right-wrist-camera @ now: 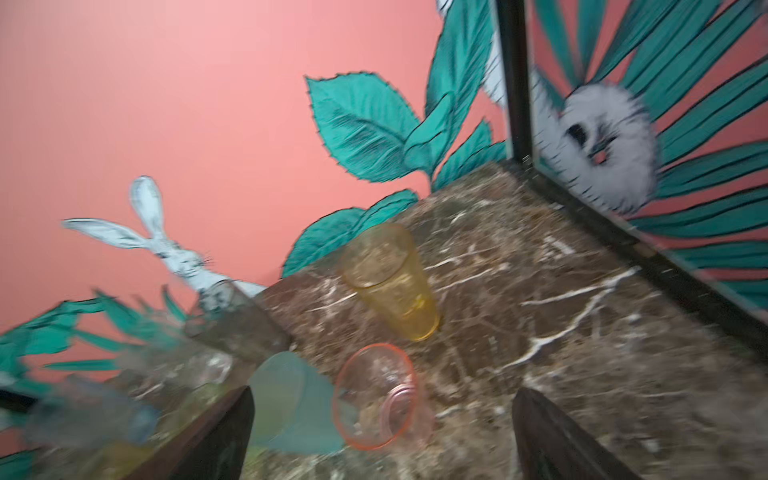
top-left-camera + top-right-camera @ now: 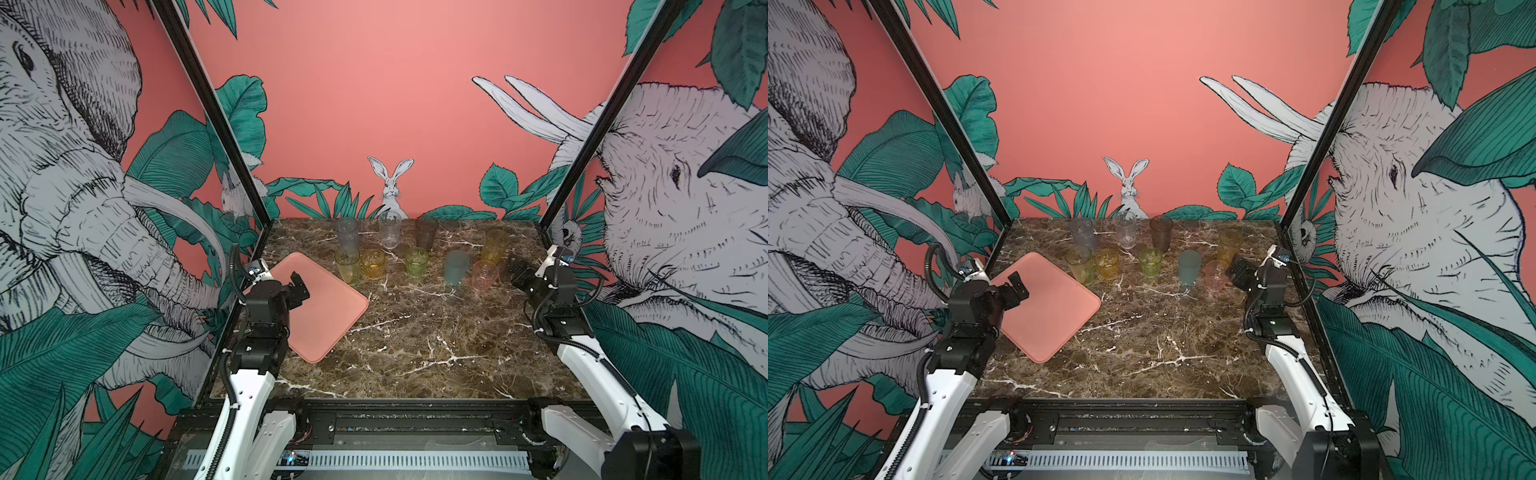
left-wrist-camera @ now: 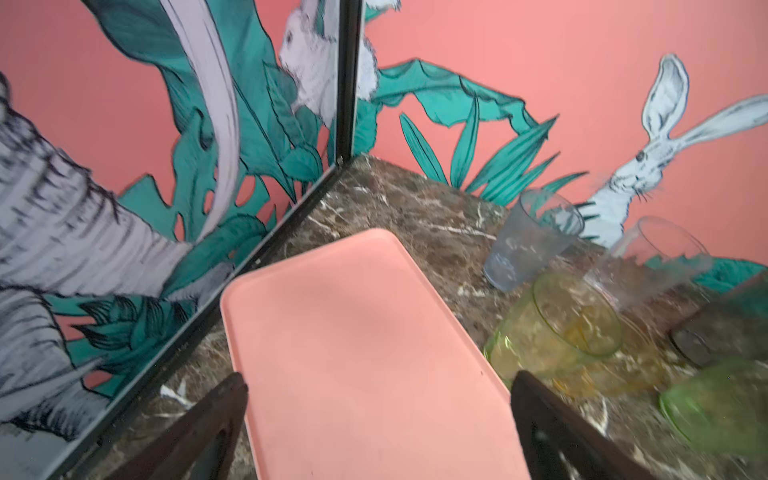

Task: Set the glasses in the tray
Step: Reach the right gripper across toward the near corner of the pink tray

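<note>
So the left tool (image 2: 300, 286) and right tool (image 2: 513, 270) both gape wide, empty. The pink glass (image 2: 484, 274) stands just beside the frosted blue glass (image 2: 456, 268), so a sloppy grab probably topples both.

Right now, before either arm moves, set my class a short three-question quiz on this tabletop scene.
1. True or false: one of the glasses already stands in the tray.
2. Which glass stands nearest the right gripper? A) the pink glass B) the clear glass C) the smoky dark glass
3. How many glasses stand on the table?

Key: 1 false; 2 A; 3 nine.
</note>
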Robot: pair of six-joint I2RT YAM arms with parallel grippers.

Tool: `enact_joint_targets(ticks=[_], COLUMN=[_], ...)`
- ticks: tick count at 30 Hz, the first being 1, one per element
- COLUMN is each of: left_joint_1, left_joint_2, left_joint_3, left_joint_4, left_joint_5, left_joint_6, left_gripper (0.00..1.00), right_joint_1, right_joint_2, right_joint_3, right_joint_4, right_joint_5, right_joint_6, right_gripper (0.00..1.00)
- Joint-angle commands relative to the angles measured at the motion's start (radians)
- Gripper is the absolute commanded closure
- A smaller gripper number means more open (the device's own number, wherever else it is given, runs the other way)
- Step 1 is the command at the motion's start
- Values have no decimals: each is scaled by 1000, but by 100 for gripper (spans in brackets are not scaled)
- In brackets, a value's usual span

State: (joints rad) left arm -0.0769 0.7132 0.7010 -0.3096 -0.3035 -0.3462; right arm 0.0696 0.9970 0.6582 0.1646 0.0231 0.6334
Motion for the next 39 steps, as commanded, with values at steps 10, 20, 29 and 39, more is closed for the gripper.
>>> enact_joint_targets(ticks=[10, 20, 29, 39], left_joint_1=[-1, -1, -1, -1], left_joint_2=[23, -42, -153, -215], left_joint_3=[42, 139, 148, 155], left_joint_4=[-294, -397, -417, -440], left_joint_5=[135, 120, 72, 58], left_joint_6=[-36, -17, -5, -11], left_gripper=[0, 0, 0, 1], right_joint_1=[422, 850, 1046, 1121], right_joint_2=[176, 517, 835, 1027], right_joint_3=[247, 521, 864, 1038], right_joint_4=[-294, -387, -603, -602], right_joint_5=[25, 259, 415, 453], right_joint_6=[262, 273, 307, 320], right_gripper=[1, 1, 1, 1])
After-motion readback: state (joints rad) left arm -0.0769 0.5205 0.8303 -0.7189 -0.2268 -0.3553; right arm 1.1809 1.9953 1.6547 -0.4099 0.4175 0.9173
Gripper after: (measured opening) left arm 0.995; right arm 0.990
